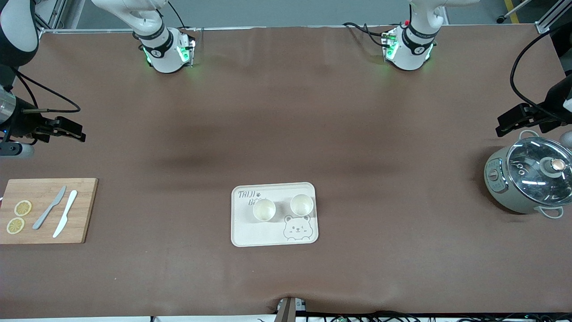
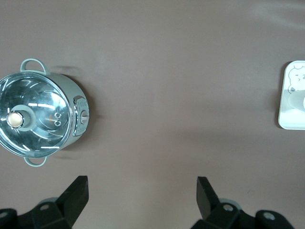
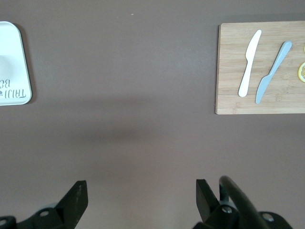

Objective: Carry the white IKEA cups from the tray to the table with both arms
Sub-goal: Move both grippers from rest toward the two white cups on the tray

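Note:
Two white IKEA cups stand upright side by side on a cream bear tray near the table's middle, one toward the right arm's end and the other toward the left arm's end. My left gripper hangs open and empty over bare table beside the pot; its wrist view shows only brown table between the fingers. My right gripper hangs open and empty over bare table beside the cutting board, as its wrist view also shows. Both grippers are well apart from the cups.
A grey-green pot with a glass lid stands at the left arm's end and shows in the left wrist view. A wooden cutting board at the right arm's end carries two knives and two lemon slices. The tray's edge shows in both wrist views.

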Robot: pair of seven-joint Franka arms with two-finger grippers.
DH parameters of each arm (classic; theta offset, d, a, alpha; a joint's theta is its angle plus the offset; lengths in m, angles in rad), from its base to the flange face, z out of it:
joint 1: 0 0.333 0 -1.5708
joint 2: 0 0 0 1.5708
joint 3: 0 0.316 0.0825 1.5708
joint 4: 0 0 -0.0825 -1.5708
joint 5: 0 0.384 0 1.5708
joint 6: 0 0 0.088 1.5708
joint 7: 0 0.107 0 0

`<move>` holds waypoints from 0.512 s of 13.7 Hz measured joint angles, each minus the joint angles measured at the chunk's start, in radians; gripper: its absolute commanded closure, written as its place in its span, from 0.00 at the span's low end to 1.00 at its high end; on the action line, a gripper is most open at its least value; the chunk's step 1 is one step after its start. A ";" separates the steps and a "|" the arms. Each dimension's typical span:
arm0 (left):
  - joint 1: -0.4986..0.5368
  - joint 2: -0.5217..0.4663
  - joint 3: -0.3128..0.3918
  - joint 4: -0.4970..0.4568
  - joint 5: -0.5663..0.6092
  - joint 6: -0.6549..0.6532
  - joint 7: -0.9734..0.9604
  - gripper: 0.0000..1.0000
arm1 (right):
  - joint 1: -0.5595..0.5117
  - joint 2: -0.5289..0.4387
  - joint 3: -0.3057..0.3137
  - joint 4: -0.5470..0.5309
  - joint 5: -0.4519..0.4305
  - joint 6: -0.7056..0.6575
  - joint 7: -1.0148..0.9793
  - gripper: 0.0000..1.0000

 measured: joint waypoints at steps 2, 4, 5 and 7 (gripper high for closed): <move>0.002 0.000 0.003 0.000 0.000 0.000 0.000 0.00 | 0.000 0.000 0.000 0.000 0.000 0.000 0.000 0.00; 0.005 0.000 0.006 0.000 0.000 0.000 0.000 0.00 | 0.000 0.000 0.001 0.000 0.000 0.001 0.000 0.00; 0.004 0.000 0.006 0.000 0.000 0.000 0.000 0.00 | 0.000 0.000 0.001 0.000 0.000 0.005 0.000 0.00; 0.004 0.000 0.006 -0.001 0.000 0.000 0.000 0.00 | 0.000 0.000 0.004 0.005 0.001 0.011 0.000 0.00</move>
